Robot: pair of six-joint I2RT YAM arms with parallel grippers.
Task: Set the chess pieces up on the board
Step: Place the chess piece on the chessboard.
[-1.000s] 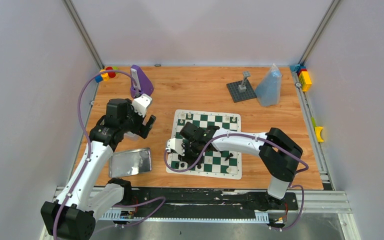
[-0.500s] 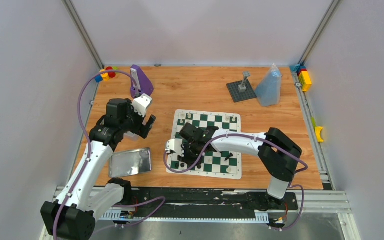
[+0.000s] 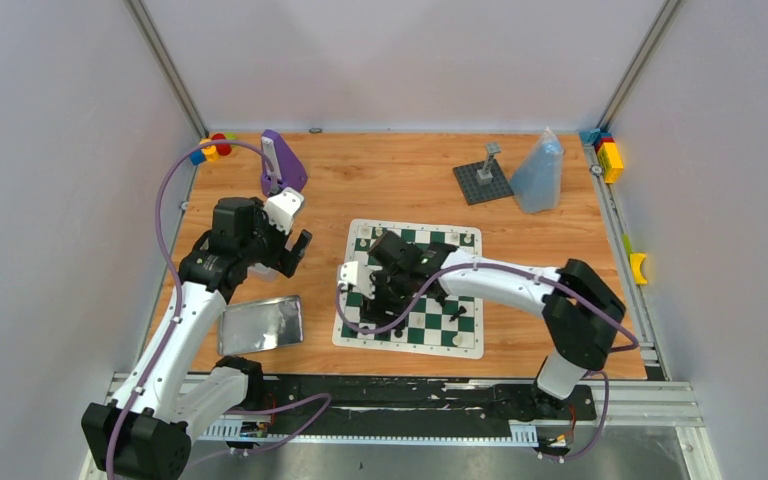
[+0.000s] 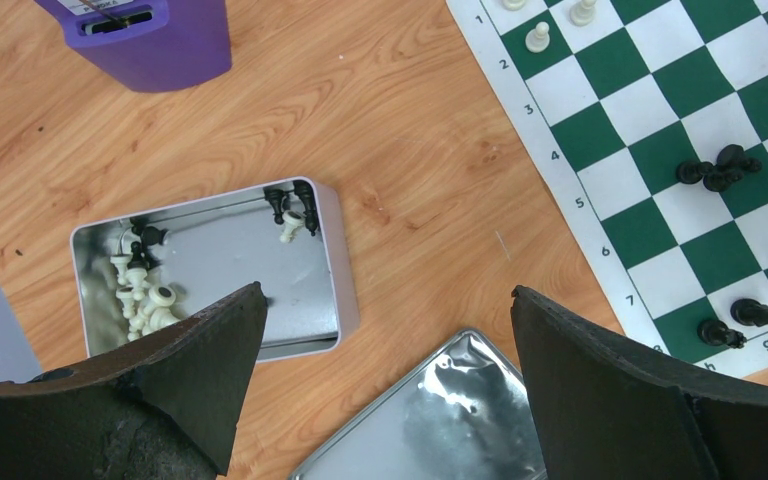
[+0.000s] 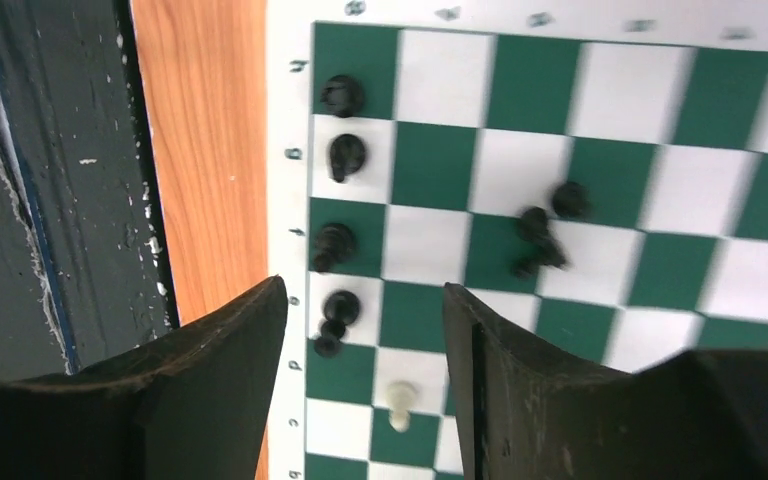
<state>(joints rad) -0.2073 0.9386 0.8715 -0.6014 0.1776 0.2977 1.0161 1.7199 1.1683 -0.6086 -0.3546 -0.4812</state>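
Right arm (image 3: 500, 283) hides board (image 3: 460, 245) centre; tin lid (image 4: 440, 410) cut off below.

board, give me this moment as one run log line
right end effector: open, empty, over board | left end effector: open, empty, over tin | chess pieces: some on board, some in tin

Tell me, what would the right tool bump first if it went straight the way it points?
Most likely the green and white checkered chess board, seen between the right tool's open fingers. A small black plastic chess piece stands beside one finger and might be nudged first; depth is hard to judge.
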